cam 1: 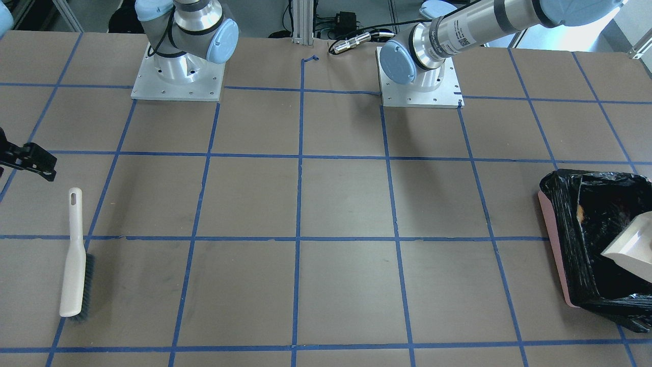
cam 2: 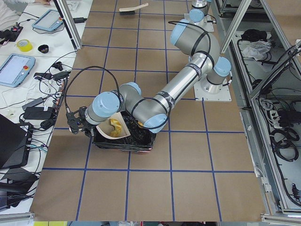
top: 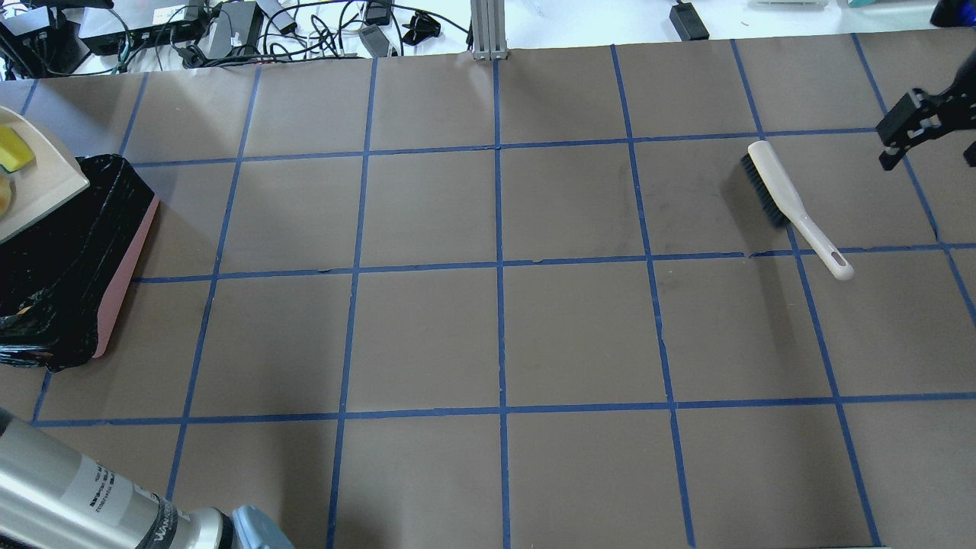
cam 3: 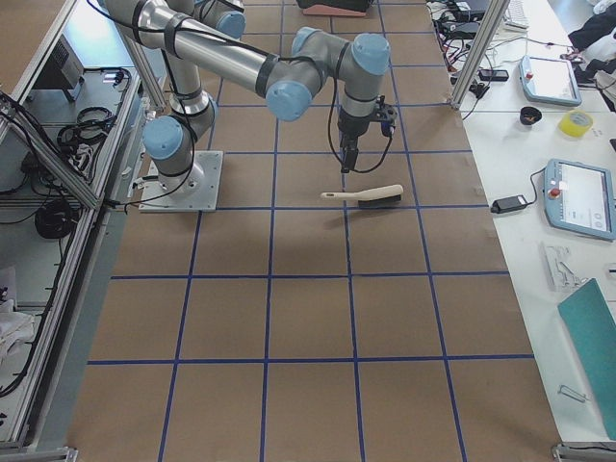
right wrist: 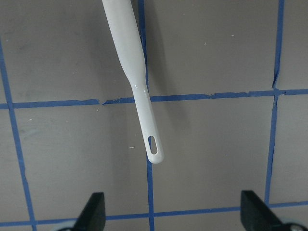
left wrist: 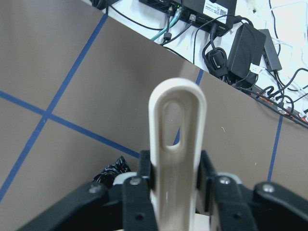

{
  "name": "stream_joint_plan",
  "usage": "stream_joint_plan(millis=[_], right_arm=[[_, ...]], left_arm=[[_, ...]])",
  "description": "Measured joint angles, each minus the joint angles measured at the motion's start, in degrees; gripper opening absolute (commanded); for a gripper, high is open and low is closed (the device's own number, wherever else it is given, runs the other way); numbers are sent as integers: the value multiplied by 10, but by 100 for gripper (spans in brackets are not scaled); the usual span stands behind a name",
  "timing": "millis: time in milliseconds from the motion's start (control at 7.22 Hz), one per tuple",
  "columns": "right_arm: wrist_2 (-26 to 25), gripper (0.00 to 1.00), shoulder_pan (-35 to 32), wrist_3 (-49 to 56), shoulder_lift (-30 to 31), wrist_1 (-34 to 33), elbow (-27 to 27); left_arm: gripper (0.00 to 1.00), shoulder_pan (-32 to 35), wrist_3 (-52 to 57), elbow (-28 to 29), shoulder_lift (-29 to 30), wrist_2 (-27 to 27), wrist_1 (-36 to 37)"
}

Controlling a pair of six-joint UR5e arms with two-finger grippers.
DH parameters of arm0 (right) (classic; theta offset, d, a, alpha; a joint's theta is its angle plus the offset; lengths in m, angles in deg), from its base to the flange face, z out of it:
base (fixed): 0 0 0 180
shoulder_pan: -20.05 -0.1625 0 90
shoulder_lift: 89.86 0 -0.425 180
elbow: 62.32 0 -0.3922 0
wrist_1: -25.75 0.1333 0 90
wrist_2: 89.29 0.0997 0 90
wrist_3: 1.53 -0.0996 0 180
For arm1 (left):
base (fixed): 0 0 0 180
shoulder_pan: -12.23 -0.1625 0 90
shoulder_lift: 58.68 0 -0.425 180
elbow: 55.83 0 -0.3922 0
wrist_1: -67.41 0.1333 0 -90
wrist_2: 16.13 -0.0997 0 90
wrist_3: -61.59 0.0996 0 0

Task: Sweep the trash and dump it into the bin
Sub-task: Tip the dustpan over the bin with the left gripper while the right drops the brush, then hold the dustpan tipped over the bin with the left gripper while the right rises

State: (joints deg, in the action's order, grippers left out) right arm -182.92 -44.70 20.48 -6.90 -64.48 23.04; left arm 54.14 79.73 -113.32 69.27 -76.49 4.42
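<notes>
My left gripper [left wrist: 175, 178] is shut on the handle of the beige dustpan [top: 42, 183] and holds it over the bin [top: 126, 282], a pink box lined with a black bag, which also shows in the front view [cam 1: 552, 229]. The yellow sponge [top: 14, 149] and a golden-brown bun [top: 4, 197] lie in the pan. A small tan piece [cam 1: 580, 214] shows inside the bag; I cannot tell what it is. My right gripper [top: 911, 126] is open and empty, above the table beyond the handle end of the brush [top: 793, 206].
The beige brush with dark bristles lies flat on the table, also in the front view [cam 1: 76, 265] and the right wrist view [right wrist: 130, 57]. The brown table has a blue tape grid. Cables and power bricks [top: 229, 23] lie along the far edge.
</notes>
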Motion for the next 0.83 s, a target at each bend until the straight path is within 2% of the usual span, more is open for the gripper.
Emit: stream_joint_plan(millis=[139,416,554,693,831], right_arm=[[13,100,-9,-30,2,40,-41],[24,100,-82,-144,13,75,-69],[26,99,-128,-205,26,80,-63],[29,93,-166,-253,46,82,-46],[30,100,-194,-280,72,77,-12]], left_arm=[[0,-4,19,-22,-11,16,18],[0,-11,47,-52,-36,63,29],[0,-11,74,-63,-48,94,31],[0,-12,114,-74,-62,126,31],[0,-14,169,-86,-74,157,32]])
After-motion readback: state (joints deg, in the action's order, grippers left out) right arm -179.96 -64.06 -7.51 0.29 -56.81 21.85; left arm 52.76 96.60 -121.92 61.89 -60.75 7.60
